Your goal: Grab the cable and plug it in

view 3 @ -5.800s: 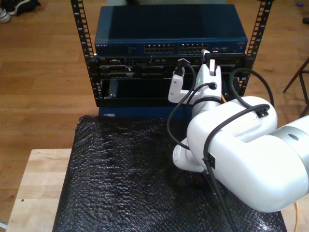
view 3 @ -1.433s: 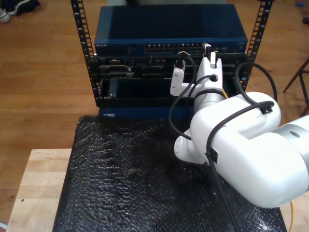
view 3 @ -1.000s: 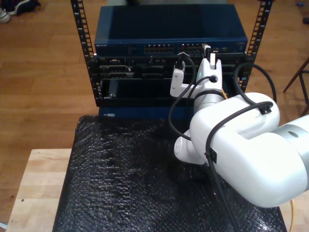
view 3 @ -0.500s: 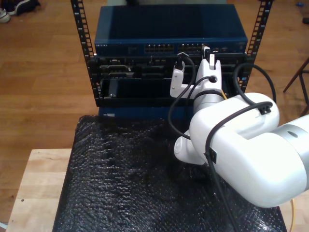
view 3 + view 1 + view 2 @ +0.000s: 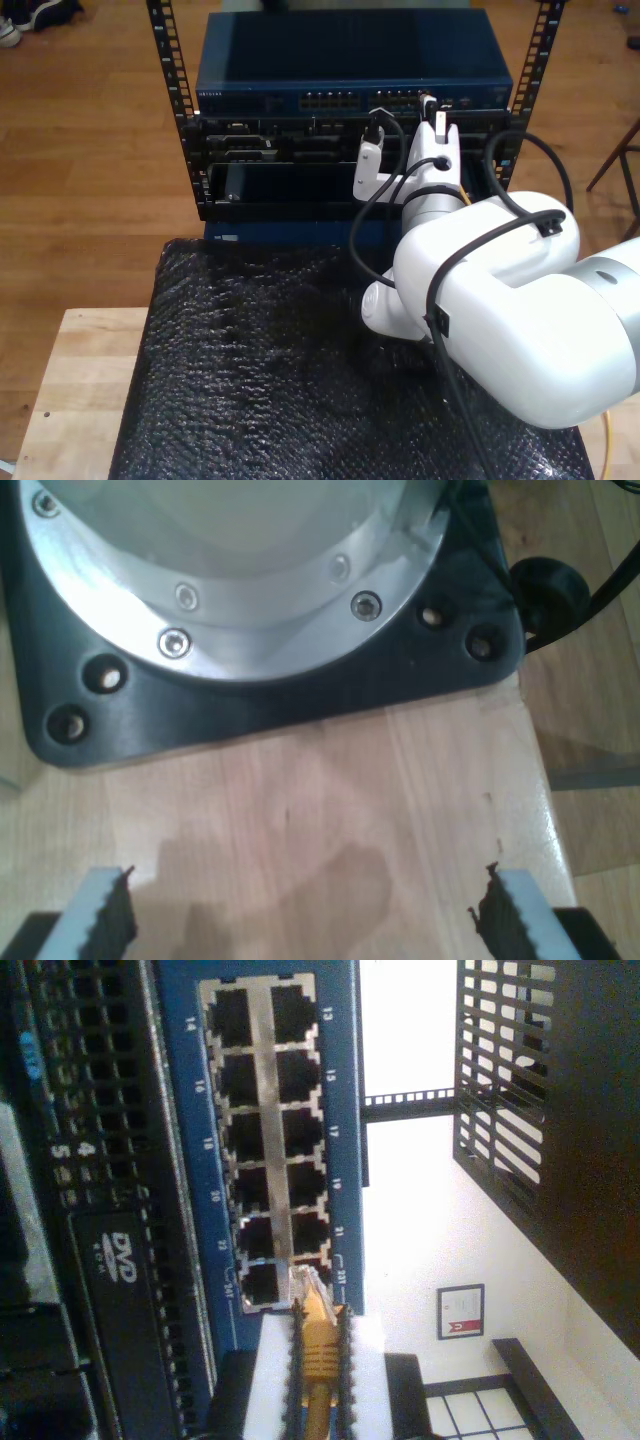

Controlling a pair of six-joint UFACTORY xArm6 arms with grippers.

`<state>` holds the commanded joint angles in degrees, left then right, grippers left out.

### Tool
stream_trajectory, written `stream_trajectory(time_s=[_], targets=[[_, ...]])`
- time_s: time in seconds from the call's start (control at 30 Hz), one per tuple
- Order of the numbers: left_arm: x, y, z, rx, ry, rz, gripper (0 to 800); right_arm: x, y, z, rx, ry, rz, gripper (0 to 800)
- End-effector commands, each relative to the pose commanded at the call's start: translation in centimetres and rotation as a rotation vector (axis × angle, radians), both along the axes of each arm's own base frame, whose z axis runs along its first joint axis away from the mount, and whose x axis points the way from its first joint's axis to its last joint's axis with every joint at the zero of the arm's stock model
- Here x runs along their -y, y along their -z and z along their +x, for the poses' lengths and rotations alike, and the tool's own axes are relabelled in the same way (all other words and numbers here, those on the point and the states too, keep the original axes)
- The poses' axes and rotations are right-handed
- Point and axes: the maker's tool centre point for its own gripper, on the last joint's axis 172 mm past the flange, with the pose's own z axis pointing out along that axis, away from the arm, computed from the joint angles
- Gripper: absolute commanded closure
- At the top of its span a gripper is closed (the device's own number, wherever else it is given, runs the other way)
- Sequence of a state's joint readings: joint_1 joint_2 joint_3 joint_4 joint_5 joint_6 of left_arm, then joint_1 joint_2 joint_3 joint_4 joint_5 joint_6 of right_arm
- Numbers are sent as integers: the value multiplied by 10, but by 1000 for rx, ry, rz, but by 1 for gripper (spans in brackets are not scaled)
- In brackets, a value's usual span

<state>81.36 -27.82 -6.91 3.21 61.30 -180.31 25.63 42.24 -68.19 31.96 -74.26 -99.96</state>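
Note:
The yellow-orange cable (image 5: 318,1360) is pinched between the pads of my second gripper (image 5: 320,1312), which is shut on it. Its clear plug (image 5: 306,1284) points at the last ports of the blue switch's port block (image 5: 265,1140), near the ports marked 23 and 24; I cannot tell whether it is seated. In the exterior view my second gripper (image 5: 432,105) is held against the blue switch (image 5: 260,85) front, and a bit of yellow cable (image 5: 462,196) shows behind the wrist. My first gripper (image 5: 305,915) hangs open over bare wood, with nothing between its fingers (image 5: 100,920).
Black rack units with a DVD drive (image 5: 120,1260) sit under the switch, between perforated rack rails (image 5: 170,60). Black bubble wrap (image 5: 260,370) covers the wooden table (image 5: 70,390). Thick black arm cables (image 5: 365,230) loop beside the wrist. A black arm base plate (image 5: 300,695) is bolted close by.
Since the oldest frame the second arm has pushed up and forward to the switch's ports with the cable. Over the last second nothing visibly moves.

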Motion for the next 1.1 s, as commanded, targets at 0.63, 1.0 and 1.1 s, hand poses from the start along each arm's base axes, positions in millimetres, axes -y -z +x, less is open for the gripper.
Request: stream_trajectory(time_s=[0.63, 1.0, 1.1], targets=[[1, 0, 0, 0, 0, -2, 0, -1, -2, 0, 3, -2, 1, 800], [0, 0, 0, 0, 0, 0, 0, -4, -11, 3, 21, -5, 10, 800], [0, 0, 0, 0, 0, 0, 0, -6, -9, 3, 18, -8, 8, 800]])
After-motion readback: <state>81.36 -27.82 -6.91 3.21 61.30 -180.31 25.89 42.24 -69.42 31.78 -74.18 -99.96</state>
